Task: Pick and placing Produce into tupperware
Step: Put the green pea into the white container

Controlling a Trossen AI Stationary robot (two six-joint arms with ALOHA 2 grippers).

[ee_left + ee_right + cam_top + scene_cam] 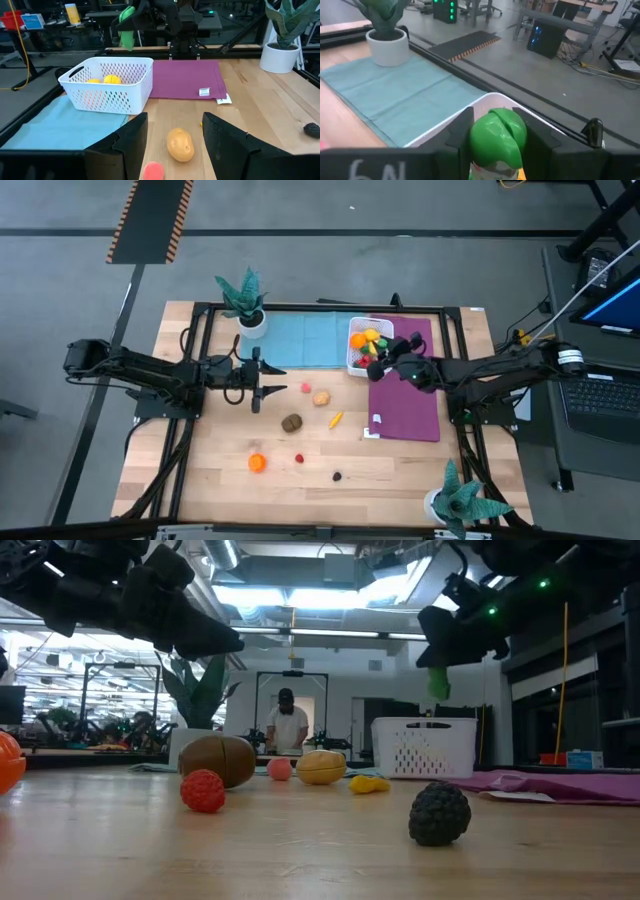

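Note:
The tupperware (358, 362) is a white perforated basket at the table's far side, between a teal mat and a purple mat, with yellow and orange pieces inside (111, 79). My right gripper (383, 358) hovers over the basket (485, 100), shut on a green piece (497, 132). My left gripper (272, 389) is open, level above the table; a tan potato-like piece (180, 144) and a pink piece (154, 171) lie just ahead of its fingers (175, 120). More produce lies on the wood: brown (291, 422), yellow (336, 419), orange (257, 463), red (298, 458), dark (337, 476). My right gripper pinches the green piece (492, 127) between its two fingers, one on each side. The piece is lifted clear and hangs above the basket's rim (438, 680). Its lower end shows between the fingers in the wrist view.
Two potted plants stand at the far left (245, 305) and near right (462, 502) corners. A teal mat (300, 340) and a purple mat (405, 395) lie flat, with a white tag (372, 430) at the purple mat's near edge. A person stands in the room beyond (288, 725).

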